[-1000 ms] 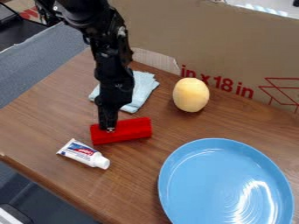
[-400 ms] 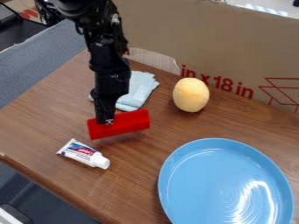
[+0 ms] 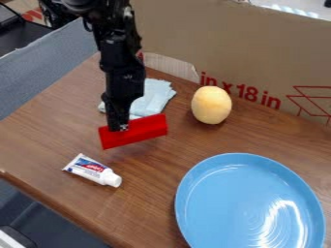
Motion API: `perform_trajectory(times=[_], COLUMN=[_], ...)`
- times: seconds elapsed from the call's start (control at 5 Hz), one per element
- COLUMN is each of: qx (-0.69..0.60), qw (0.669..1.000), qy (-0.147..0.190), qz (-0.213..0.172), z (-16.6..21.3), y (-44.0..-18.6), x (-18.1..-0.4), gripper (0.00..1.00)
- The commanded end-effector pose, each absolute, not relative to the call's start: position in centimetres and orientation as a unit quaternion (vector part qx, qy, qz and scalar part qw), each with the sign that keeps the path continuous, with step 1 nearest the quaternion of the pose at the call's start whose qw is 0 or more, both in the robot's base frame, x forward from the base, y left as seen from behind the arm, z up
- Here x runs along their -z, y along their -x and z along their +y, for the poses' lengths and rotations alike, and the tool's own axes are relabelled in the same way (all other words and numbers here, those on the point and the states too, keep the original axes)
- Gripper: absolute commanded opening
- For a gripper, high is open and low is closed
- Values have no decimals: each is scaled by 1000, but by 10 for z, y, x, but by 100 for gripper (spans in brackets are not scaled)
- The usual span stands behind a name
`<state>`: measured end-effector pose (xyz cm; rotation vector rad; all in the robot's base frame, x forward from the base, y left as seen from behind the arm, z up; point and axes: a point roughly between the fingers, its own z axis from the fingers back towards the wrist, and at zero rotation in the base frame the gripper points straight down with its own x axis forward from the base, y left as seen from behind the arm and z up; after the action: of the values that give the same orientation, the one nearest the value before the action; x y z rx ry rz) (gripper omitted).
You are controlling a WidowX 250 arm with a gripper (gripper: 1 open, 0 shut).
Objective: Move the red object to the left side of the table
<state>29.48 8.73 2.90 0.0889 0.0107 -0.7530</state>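
The red object (image 3: 135, 132) is a bright red oblong block, tilted and lifted a little off the brown wood-grain table (image 3: 52, 126). My gripper (image 3: 118, 125) comes down from the black arm above and is shut on the block's left end. The block hangs just above and to the right of the white toothpaste tube (image 3: 93, 170), near the table's middle-left.
A pale blue cloth (image 3: 155, 95) lies behind the arm. A yellow round fruit (image 3: 212, 105) sits to the right, a large blue plate (image 3: 250, 203) at front right. A cardboard box with red print (image 3: 258, 68) stands along the back. The table's dark edge (image 3: 33, 189) runs at front left.
The gripper has risen with the red object, lifting it off the table and tilting its right end upward. The other things stay in place.
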Motion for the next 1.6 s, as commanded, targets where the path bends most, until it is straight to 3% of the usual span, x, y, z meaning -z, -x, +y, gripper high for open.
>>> perform_trajectory(times=[0.0, 0.4, 0.6, 1.4], qx=[345, 298, 289, 165], qw=[935, 951, 952, 982], qy=[-74, -72, -86, -82], qz=[-38, -46, -45, -49], z=[97, 130, 132, 188], y=[-314, -323, -310, -284], x=[-60, -79, -88, -78], gripper=[0, 0, 0, 0])
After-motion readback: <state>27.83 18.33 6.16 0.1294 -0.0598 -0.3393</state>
